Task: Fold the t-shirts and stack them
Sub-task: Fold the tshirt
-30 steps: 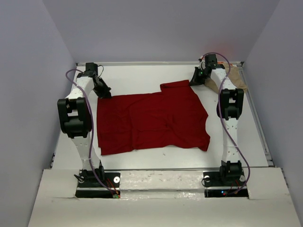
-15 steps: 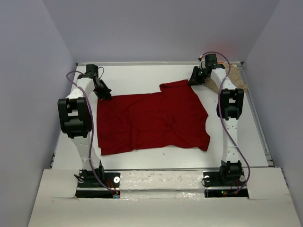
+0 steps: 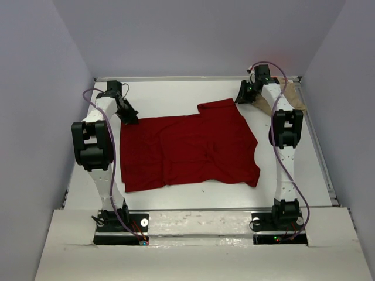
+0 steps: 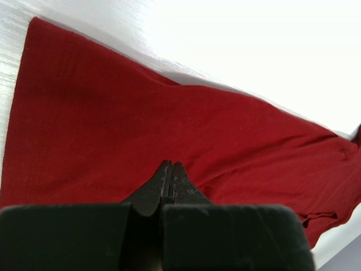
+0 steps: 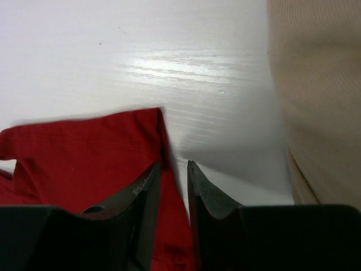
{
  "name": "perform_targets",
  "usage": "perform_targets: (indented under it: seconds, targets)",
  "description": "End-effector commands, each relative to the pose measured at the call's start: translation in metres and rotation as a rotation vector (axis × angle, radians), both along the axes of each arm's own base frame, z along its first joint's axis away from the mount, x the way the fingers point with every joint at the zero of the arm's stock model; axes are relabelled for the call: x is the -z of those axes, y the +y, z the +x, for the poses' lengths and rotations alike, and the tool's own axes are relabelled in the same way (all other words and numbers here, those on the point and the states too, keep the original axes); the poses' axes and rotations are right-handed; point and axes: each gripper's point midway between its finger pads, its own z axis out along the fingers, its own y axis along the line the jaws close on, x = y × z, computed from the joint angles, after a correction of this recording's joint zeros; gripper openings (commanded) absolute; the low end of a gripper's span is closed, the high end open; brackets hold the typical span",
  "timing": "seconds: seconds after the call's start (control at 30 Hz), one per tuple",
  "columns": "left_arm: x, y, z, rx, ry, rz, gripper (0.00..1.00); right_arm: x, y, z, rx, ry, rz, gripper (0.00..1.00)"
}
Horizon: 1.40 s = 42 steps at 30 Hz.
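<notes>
Dark red shirt (image 3: 187, 149) lies spread across the middle of the white table (image 3: 176, 93). The left pincer (image 4: 169, 165), jaws pressed shut, has its tips at the shirt's far left corner. The right pincer (image 5: 174, 165), jaws narrowly parted, hangs over the far right corner. A tan shirt (image 5: 316, 84) lies far right, apart from the red one.
</notes>
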Motion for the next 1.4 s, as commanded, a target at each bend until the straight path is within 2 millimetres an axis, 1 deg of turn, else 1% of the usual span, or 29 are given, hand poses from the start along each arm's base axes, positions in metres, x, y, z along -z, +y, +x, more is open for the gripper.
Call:
perform_targets:
  seconds: [0.0, 0.1, 0.13, 0.2, 0.23, 0.3, 0.43, 0.57, 0.6, 0.77, 1.1, 1.23, 1.37]
  targets:
    - [-0.011, -0.007, -0.002, 0.036, -0.028, -0.019, 0.0, -0.072, -0.001, 0.019, -0.005, -0.183, -0.035, 0.32]
    - [-0.011, -0.01, -0.002, 0.043, -0.03, -0.019, 0.0, -0.077, 0.001, 0.019, -0.016, -0.193, -0.028, 0.32]
    - [-0.012, -0.009, -0.001, 0.042, -0.032, -0.019, 0.0, -0.079, 0.007, 0.019, -0.028, -0.198, -0.026, 0.32]
    - [-0.011, -0.01, -0.002, 0.043, -0.029, -0.02, 0.0, -0.084, 0.009, 0.019, -0.039, -0.207, -0.014, 0.32]
    - [-0.011, -0.01, -0.002, 0.042, -0.029, -0.02, 0.0, -0.085, 0.016, 0.018, -0.046, -0.206, -0.005, 0.32]
    - [-0.011, -0.011, -0.002, 0.045, -0.027, -0.021, 0.0, -0.083, 0.016, 0.018, -0.05, -0.204, -0.005, 0.32]
    - [-0.012, -0.01, -0.003, 0.047, -0.031, -0.018, 0.0, -0.072, 0.018, 0.016, -0.059, -0.179, 0.005, 0.32]
    - [-0.013, -0.011, -0.002, 0.051, -0.031, -0.019, 0.0, -0.066, 0.02, 0.015, -0.065, -0.17, 0.011, 0.32]
    - [-0.014, -0.01, -0.001, 0.049, -0.034, -0.019, 0.0, -0.066, 0.025, 0.014, -0.074, -0.172, 0.01, 0.32]
    - [-0.015, -0.01, 0.0, 0.052, -0.035, -0.017, 0.0, -0.064, 0.024, 0.015, -0.073, -0.171, 0.003, 0.32]
    - [-0.014, -0.011, -0.002, 0.056, -0.031, -0.019, 0.0, -0.04, 0.023, 0.01, -0.072, -0.124, 0.001, 0.33]
    - [-0.015, -0.011, -0.001, 0.055, -0.034, -0.021, 0.0, -0.032, 0.026, 0.008, -0.075, -0.11, 0.017, 0.32]
    - [-0.016, -0.012, -0.001, 0.058, -0.039, -0.026, 0.0, -0.031, 0.033, 0.005, -0.096, -0.104, 0.057, 0.32]
